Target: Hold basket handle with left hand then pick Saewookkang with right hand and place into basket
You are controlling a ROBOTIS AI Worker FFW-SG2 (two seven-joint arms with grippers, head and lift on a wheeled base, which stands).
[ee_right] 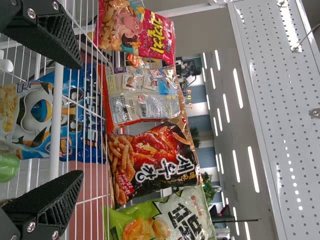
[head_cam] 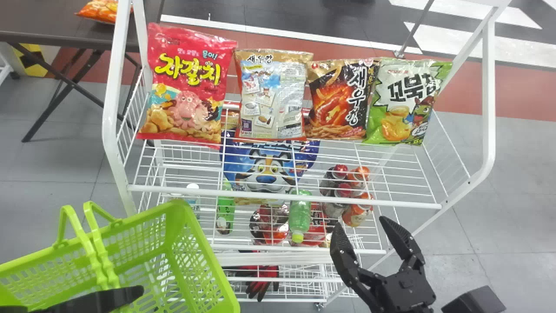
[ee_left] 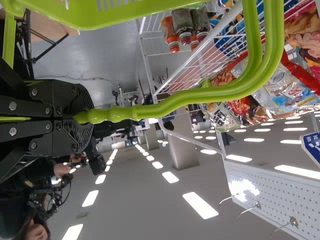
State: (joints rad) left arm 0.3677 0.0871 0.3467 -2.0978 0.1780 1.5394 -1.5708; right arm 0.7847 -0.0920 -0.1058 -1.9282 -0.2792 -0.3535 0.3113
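The basket (head_cam: 173, 202) looked like smooth plastic. The snack bags (head_cam: 186, 87) were shiny, and the rack (head_cam: 282, 195) looked like smooth painted metal.

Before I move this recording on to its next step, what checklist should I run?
1. Left gripper shut on the basket handles: ok.
2. Basket mouth facing up: ok.
3. Right gripper open: ok.
4. Right gripper at the bags: not ok, short of them.
5. Black bag free of neighbours: not ok, green bag crowds it.
6. Which bag is meant, black or gold-topped: cannot tell.
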